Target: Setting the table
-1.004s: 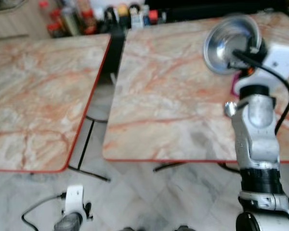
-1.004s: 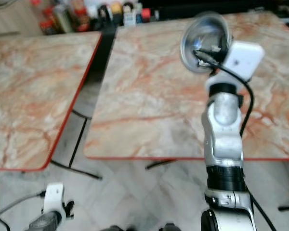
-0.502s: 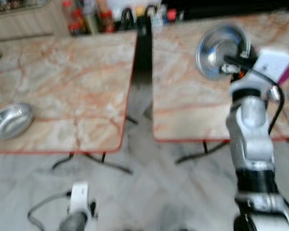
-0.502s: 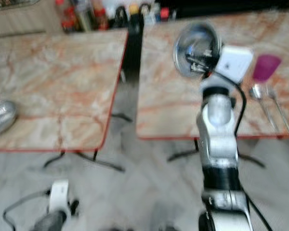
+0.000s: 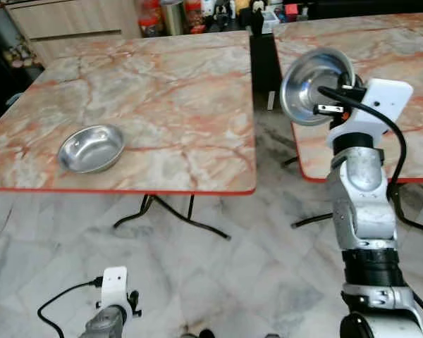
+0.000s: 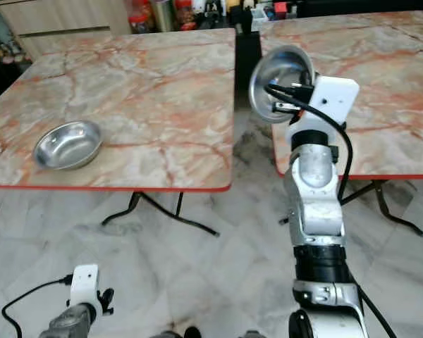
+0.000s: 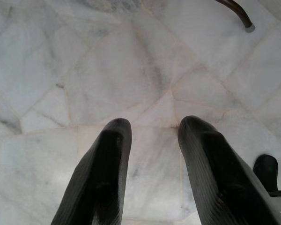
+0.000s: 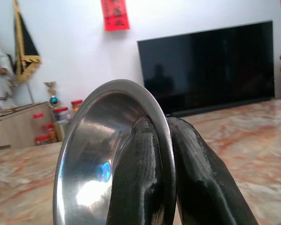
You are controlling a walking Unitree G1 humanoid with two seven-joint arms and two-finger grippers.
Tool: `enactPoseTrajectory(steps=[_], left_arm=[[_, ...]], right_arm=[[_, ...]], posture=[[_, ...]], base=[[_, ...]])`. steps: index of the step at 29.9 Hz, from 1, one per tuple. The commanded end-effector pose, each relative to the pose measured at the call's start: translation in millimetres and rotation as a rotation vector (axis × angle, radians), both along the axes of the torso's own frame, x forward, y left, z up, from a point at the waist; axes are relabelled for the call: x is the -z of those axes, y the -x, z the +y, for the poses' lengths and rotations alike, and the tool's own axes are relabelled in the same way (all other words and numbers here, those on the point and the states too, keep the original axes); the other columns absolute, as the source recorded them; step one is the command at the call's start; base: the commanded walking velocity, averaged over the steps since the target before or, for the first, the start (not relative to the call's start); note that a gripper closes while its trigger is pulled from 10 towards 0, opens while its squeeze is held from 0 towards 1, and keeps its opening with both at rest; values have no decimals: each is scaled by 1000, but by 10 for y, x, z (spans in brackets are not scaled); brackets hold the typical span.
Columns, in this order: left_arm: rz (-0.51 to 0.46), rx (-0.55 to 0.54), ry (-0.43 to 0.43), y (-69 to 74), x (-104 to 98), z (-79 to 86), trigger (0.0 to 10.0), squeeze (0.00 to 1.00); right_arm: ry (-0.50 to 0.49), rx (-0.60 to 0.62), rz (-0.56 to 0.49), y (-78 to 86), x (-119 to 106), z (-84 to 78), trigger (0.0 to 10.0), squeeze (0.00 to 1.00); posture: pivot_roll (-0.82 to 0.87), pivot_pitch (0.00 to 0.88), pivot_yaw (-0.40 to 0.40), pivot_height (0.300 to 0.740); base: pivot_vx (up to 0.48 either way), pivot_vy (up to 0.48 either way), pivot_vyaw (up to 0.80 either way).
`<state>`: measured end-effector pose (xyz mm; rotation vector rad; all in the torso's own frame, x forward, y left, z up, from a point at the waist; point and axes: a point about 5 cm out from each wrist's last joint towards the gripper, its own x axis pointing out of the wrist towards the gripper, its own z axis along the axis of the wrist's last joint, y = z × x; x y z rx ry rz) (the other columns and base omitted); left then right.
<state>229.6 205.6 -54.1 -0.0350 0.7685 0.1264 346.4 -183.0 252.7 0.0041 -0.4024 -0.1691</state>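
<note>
A: On the left table (image 5: 162,91), near its front left edge, a steel bowl (image 5: 91,148) is already sitting upright. What is looking risky?

B: Low on the left, the left gripper (image 7: 150,154) is hanging idle over the marble floor (image 7: 131,70), fingers apart and holding nothing, so no worry there. The risk is lying further right. The right gripper (image 8: 161,173) is carrying a second steel bowl (image 5: 316,86) tipped on edge, up in the air over the gap between the left table and the right table (image 5: 381,42).

A: How is it gripping?

B: The two fingers are pinching only the rim, one inside and one outside, closed tight on thin metal. A smooth rim held that way is likely to be pivoting or sliding if the arm is swinging quickly, and the bowl would be dropping to the floor between the tables. It could also be clipping a table's red edge on the way down.
</note>
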Motion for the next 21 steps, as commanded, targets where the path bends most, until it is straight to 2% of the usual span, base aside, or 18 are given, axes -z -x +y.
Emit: enactPoseTrajectory(steps=[1, 5, 14, 18, 21], left_arm=[[13, 3, -7, 27, 16, 17, 10000, 0], [8, 7, -6, 12, 9, 3, 10000, 0], [5, 11, -4, -3, 3, -17, 10000, 0], [3, 11, -3, -11, -1, -24, 10000, 0], [5, 11, -3, -11, -1, -21, 10000, 0]], right_arm=[[-2, -21, 4, -15, 18, 33, 10000, 0], [-9, 12, 62, 21, 226, -39, 10000, 0], [-11, 62, 193, 248, 670, -195, 10000, 0], [-21, 84, 305, 422, 1041, -246, 10000, 0], [-30, 97, 367, 495, 1250, -274, 10000, 0]], posture=[[-129, 155, 89, 740], [-123, 156, 88, 740], [-129, 162, 85, 740], [-131, 163, 85, 740], [-131, 162, 85, 740]], base=[[0, 0, 0], [0, 0, 0], [0, 0, 0], [0, 0, 0], [0, 0, 0]])
